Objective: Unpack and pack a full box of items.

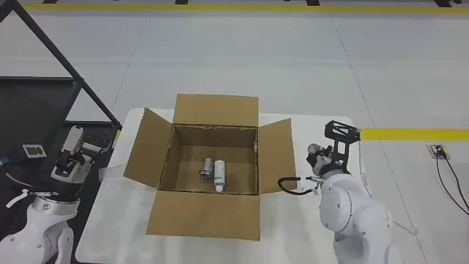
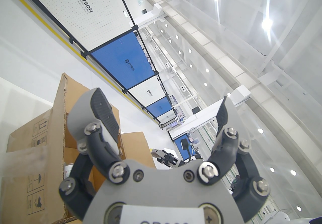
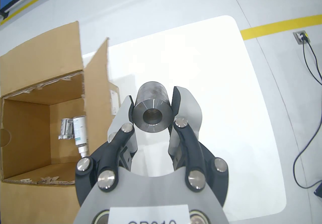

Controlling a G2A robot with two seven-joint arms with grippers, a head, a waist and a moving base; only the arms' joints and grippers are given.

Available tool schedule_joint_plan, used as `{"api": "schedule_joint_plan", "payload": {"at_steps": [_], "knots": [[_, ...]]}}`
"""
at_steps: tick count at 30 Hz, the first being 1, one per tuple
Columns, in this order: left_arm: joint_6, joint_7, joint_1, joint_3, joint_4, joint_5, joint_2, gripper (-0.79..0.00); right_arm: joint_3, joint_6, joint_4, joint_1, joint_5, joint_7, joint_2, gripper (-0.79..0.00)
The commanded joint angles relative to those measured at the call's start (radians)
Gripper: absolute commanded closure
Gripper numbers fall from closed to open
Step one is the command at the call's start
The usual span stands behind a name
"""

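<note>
The box [image 1: 205, 220] is sitting in the middle of the counter [image 1: 117, 216], its four flaps folding outward. Inside it, on the bottom, a bottle [image 1: 219, 176] is lying just right of a metal part [image 1: 207, 168] (touching or nearly so). The right hand [image 3: 153, 95] is hanging over the counter to the right of the box, a cylinder [image 3: 151, 91] sitting between its fingers. The left hand [image 2: 161, 98] is hanging left of the box, beyond the counter's left edge.

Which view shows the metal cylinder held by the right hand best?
The right wrist view: the metal cylinder sits close up between the right hand's fingers, bored end toward the camera. The top view gives a small grey spot at that hand; the left wrist view, a distant speck.
</note>
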Motion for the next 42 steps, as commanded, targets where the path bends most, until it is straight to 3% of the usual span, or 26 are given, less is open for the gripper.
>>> {"api": "schedule_joint_plan", "payload": {"at_steps": [1, 5, 16, 33, 37, 39, 42], "knots": [[0.0, 0.0, 0.0, 0.0, 0.0, 0.0, 0.0, -0.785, 0.044, -0.011, 0.059, 0.021, 0.004, 0.036, 0.003, 0.0], [0.0, 0.0, 0.0, 0.0, 0.0, 0.0, 0.0, -0.785, 0.103, -0.023, 0.229, 0.099, 0.017, 0.081, 0.007, 0.0], [0.0, 0.0, 0.0, 0.0, 0.0, 0.0, 0.0, -0.785, 0.178, -0.045, 0.686, 0.293, 0.03, 0.07, 0.018, 0.0], [0.0, 0.0, 0.0, 0.0, 0.0, 0.0, 0.0, -0.785, 0.2, -0.101, 0.931, 0.401, 0.053, 0.033, 0.032, 0.0], [0.0, 0.0, 0.0, 0.0, 0.0, 0.0, 0.0, -0.785, 0.197, -0.104, 0.952, 0.413, 0.057, 0.03, 0.034, -0.095], [0.0, 0.0, 0.0, 0.0, 0.0, 0.0, 0.0, -0.785, 0.195, -0.103, 0.961, 0.419, 0.059, 0.029, 0.034, -0.259], [0.0, 0.0, 0.0, 0.0, 0.0, 0.0, 0.0, -0.785, 0.193, -0.098, 0.978, 0.429, 0.059, 0.029, 0.035, -0.286]]}}
